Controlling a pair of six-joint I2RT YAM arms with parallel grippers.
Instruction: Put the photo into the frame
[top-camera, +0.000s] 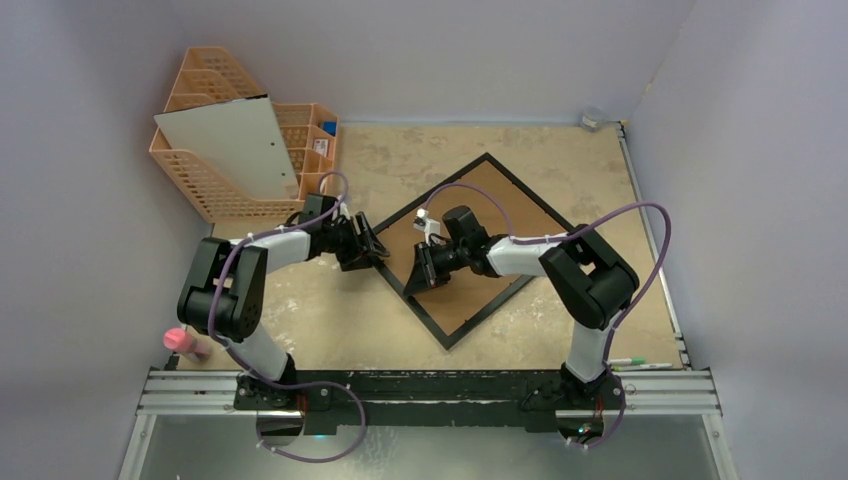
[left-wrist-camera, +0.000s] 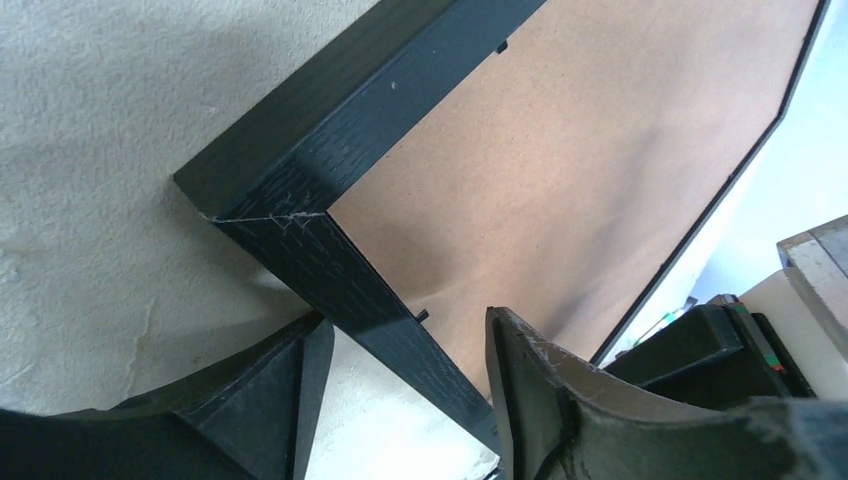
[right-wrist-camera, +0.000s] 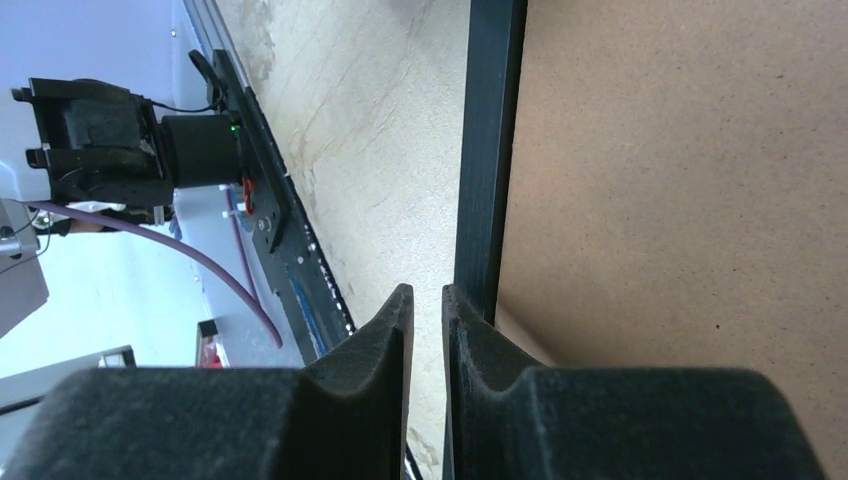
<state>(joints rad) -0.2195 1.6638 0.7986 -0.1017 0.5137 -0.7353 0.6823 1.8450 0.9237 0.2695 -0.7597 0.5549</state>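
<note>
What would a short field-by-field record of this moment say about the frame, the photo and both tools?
frame: on the table, brown back up, turned like a diamond
photo: not seen in any view
left tool: open, fingers either side of the frame's black border near its left corner
right tool: narrowly open, slim gap, nothing seen between, at the frame's near-left edge
orange organiser: far left, a white board leaning in it
</note>
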